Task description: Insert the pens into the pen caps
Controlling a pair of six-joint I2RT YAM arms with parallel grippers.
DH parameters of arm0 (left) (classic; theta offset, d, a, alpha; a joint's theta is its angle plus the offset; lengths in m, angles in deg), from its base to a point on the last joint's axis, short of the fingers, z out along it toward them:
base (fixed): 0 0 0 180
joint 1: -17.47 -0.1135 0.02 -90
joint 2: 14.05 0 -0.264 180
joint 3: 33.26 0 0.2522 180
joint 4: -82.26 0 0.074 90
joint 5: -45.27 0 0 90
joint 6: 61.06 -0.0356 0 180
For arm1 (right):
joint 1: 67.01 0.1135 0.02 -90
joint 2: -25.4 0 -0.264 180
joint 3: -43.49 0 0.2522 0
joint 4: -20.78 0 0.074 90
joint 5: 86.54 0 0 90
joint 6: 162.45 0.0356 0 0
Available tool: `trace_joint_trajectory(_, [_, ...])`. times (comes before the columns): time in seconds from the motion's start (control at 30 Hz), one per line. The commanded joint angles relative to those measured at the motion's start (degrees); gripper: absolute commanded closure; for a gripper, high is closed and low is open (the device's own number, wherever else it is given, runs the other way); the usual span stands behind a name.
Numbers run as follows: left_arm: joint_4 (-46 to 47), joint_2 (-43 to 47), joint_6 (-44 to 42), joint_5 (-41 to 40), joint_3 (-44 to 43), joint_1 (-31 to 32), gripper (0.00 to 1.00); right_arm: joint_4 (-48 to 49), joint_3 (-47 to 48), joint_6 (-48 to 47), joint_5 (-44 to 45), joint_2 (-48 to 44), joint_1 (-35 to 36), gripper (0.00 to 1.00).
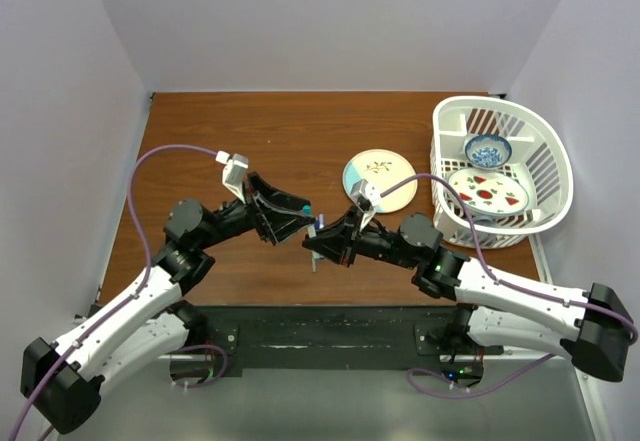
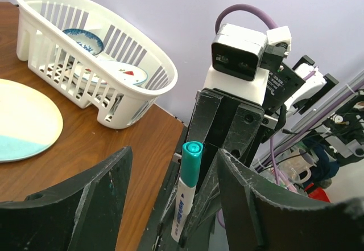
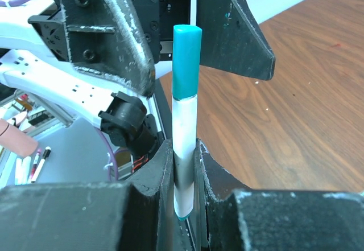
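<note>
From above, my left gripper (image 1: 303, 217) and my right gripper (image 1: 315, 239) meet nose to nose over the middle of the table (image 1: 250, 131), tips almost touching; what sits between them is too small to read here

Through the left wrist camera, my left fingers (image 2: 85, 205) stand wide apart, touching nothing. Between them, nearer the right-hand one, the pen (image 2: 182, 208) rises upright with the green cap (image 2: 192, 155) on its top end, that end pointing straight toward this camera's side. Behind it stands the right arm's wrist, gripping the pen low down

Through the right wrist camera, my right fingers (image 3: 156, 177) are clamped on the lower white barrel, and the pen stands up out of them, its long axis crosswise to the approach of the left gripper opposite. The cap looks seated over the tip, though I cannot tell whether it is pressed fully home. I judge the left gripper to be the nearer tool for any push or pinch on the cap, which would have to run along the pen's axis, down toward my right fingers
</note>
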Motion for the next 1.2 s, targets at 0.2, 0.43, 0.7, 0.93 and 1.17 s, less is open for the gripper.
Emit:
trace_joint_trajectory(0.2, [3.6,0.0,1.4,1.5,-2.4,0.2,0.40,-0.7,-0.5,0.2,-1.0,-2.6,0.0,1.00])
trace_joint_trajectory(0.43, [4.2,-1.1,1.5,2.5,-3.0,0.2,0.41,-1.3,-0.2,0.4,-0.8,-2.5,0.0,1.00])
trace_joint_trajectory(0.7, [4.8,-2.3,1.6,3.9,-2.6,0.2,0.62,-1.8,0.4,0.6,-0.3,-2.3,0.0,1.00])
trace_joint_trajectory(0.93, [8.3,-2.3,1.9,7.7,-1.8,0.2,1.00,0.8,-0.2,1.5,-2.6,-3.1,0.0,1.00])
trace_joint_trajectory(1.17, [18.7,-2.7,9.3,13.1,1.5,0.2,1.00,3.2,-0.7,2.9,-3.8,-5.1,0.0,1.00])
